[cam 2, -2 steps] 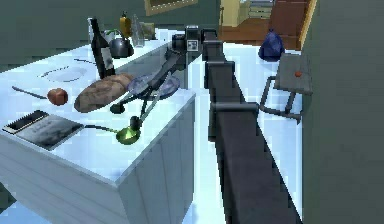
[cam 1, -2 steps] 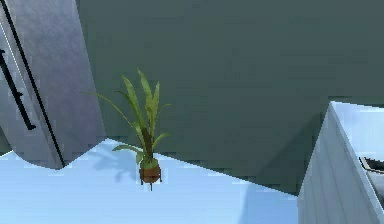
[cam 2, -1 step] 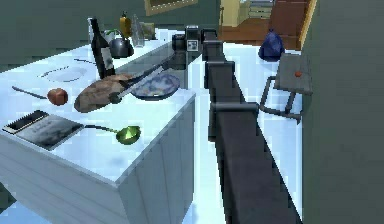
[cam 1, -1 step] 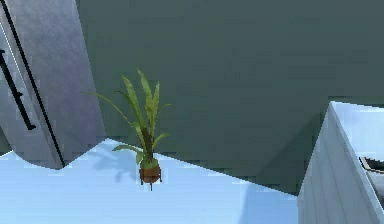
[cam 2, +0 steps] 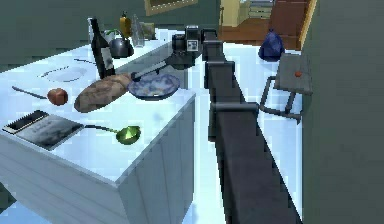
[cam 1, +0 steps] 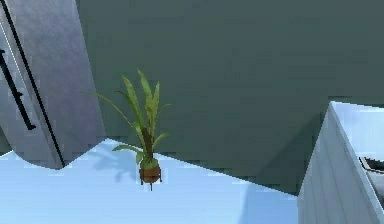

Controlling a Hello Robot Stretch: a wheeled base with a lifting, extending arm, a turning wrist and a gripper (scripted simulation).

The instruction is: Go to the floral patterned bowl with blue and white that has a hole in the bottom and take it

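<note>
**Position.** In the arm side view the arm (cam 2: 240,140) runs out alongside the white worktop (cam 2: 100,155). At its far end the tool (cam 2: 160,68) points toward the bowl (cam 2: 153,88), a shallow blue-and-white patterned dish. The bowl lies on the worktop near the edge on the arm's side, just beside a brown loaf (cam 2: 100,93). The hole in its bottom cannot be made out.

**Tool state.** I cannot tell how the fingers are set. The bowl lies on the worktop at the tool's far end, so I cannot tell whether the tool holds anything. Nor can I tell whether it is above, beside or touching the bowl.

**Hazards, as I judge them.**

1. Pushing instead of gripping. The bowl sits near the worktop edge. A tool that comes in low or off-centre could slide it over the edge onto the floor.
2. Slipping rim. The bowl is shallow and the fingers are thin. A hold on the rim alone may let it tilt or drop on the lift.
3. Crowding. The loaf is next to the bowl, and a dark bottle (cam 2: 100,50) stands upright behind the loaf. A sideways sweep could shove the loaf and topple the bottle.
4. Base correction. In the forward view a potted plant (cam 1: 148,125) stands on the floor ahead and a white unit (cam 1: 345,160) stands at the right. Driving forward to realign risks striking the plant.
</note>
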